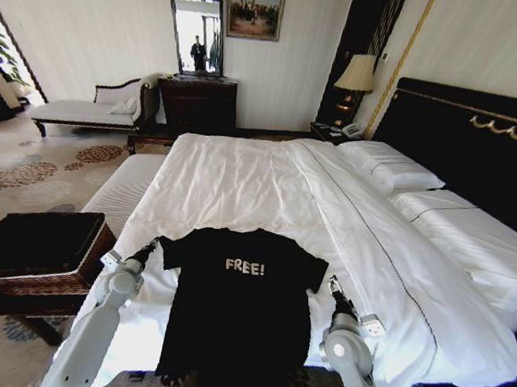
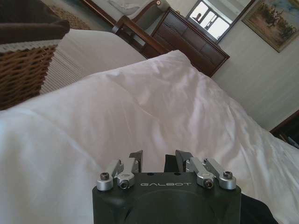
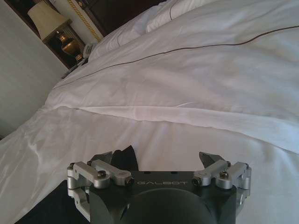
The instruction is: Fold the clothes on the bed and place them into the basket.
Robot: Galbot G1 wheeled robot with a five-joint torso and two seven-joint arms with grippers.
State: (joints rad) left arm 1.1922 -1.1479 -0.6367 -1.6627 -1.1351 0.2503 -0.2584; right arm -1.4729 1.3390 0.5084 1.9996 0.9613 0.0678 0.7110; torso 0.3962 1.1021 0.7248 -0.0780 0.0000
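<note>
The black T-shirt [image 1: 238, 313] lies flat on the bed [image 1: 241, 183] at its near edge, long axis from 6 to 12 o'clock, collar toward 12, "FREE!" upright in the head view. Its hem lies just above the bottom edge of the view. The left end effector [image 1: 147, 249] sits at the 9 o'clock sleeve, fingers narrowly parted; the right end effector [image 1: 333, 289] at the 3 o'clock sleeve, spread wide. The basket [image 1: 34, 261] stands at 9 o'clock, beside the bed.

Matt black cloth T-shirt [image 1: 238, 322] on smooth white sheets of the bed [image 1: 241, 188] — rough woven wicker basket [image 1: 33, 265].
</note>
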